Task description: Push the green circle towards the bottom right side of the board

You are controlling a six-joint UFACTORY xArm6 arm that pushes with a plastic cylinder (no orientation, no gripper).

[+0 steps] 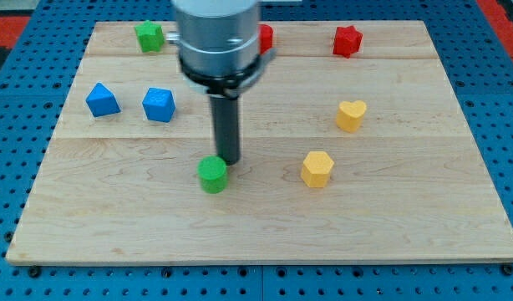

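Just below my tip [228,160] sits the round green circle [212,175].

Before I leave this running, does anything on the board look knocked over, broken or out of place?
Nothing stands out. All the blocks sit flat on the wooden board, none of them touching. My tip is right at the green circle, on its upper-right edge. The arm partly hides one red block at the view's top.
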